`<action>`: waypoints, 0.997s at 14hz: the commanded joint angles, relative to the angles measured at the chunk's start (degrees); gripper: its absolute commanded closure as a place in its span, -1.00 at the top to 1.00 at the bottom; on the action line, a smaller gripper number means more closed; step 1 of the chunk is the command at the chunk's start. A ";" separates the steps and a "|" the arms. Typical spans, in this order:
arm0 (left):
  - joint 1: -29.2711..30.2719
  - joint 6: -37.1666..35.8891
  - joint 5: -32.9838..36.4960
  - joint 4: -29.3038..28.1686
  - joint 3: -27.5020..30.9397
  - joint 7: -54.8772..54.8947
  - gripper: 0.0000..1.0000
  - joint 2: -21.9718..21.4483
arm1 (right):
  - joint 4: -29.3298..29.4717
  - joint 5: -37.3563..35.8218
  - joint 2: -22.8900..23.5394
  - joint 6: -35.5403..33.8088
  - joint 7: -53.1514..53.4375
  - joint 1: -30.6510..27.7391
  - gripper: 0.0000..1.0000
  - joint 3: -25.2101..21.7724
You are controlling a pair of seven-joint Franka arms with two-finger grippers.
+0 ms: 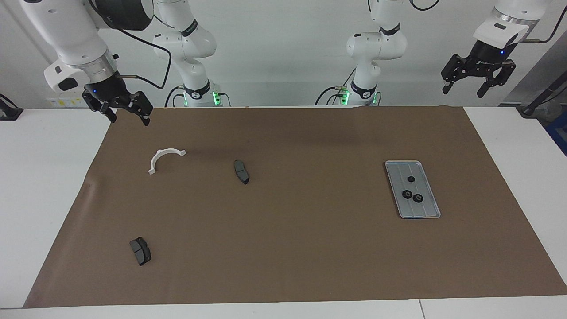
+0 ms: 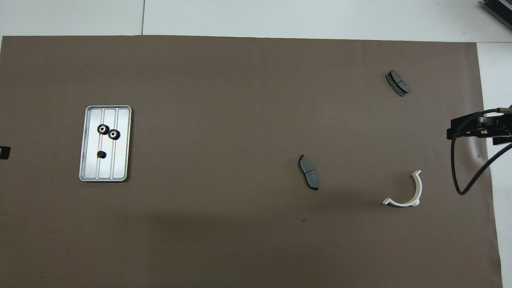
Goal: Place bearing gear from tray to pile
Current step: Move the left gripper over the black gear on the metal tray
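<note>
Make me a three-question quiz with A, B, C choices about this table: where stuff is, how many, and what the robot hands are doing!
1. Where are the small black round gears?
A. on the white arc-shaped bracket
B. on the silver-grey grooved metal tray
C. on the bare brown mat

2. How many dark grey curved pads lie on the brown mat?
A. two
B. four
C. none

3. What is the left gripper doing?
A. holding a gear
B. pressing on the tray
C. hanging open in the air, holding nothing

Answers: 1 B, all three gears sit inside the tray's rim. 2 A, one mid-mat, one farther from the robots. 3 C, raised, fingers apart.
</note>
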 commanded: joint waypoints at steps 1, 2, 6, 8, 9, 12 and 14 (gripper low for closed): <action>0.39 -0.62 1.30 -0.86 -0.29 -0.30 1.00 -0.59 | -0.70 0.40 -0.95 -0.73 0.84 -0.47 1.00 0.28; 0.39 -0.45 1.21 -0.95 -0.29 -0.30 1.00 -0.68 | -0.70 0.40 -0.95 -0.73 0.84 -0.47 1.00 0.28; -0.05 7.86 1.30 -12.95 -0.47 -1.34 1.00 -5.76 | -0.70 0.40 -0.95 -0.73 0.84 -0.47 1.00 0.28; -0.40 13.32 1.30 -17.64 -0.82 -5.90 1.00 -4.73 | -0.70 0.40 -0.95 -0.64 0.84 -0.64 1.00 0.28; -0.49 17.09 1.21 -19.92 -0.91 -6.88 1.00 -3.50 | -0.61 0.40 -0.95 -0.64 0.84 -0.64 1.00 0.28; -1.98 25.27 1.21 -21.78 -1.00 -6.89 1.00 2.46 | -0.70 0.40 -0.95 -0.64 0.75 -0.38 1.00 0.28; -1.98 30.98 1.21 -21.43 -1.00 -6.98 1.00 8.00 | -0.70 0.40 -0.95 -0.64 0.84 -0.38 1.00 0.28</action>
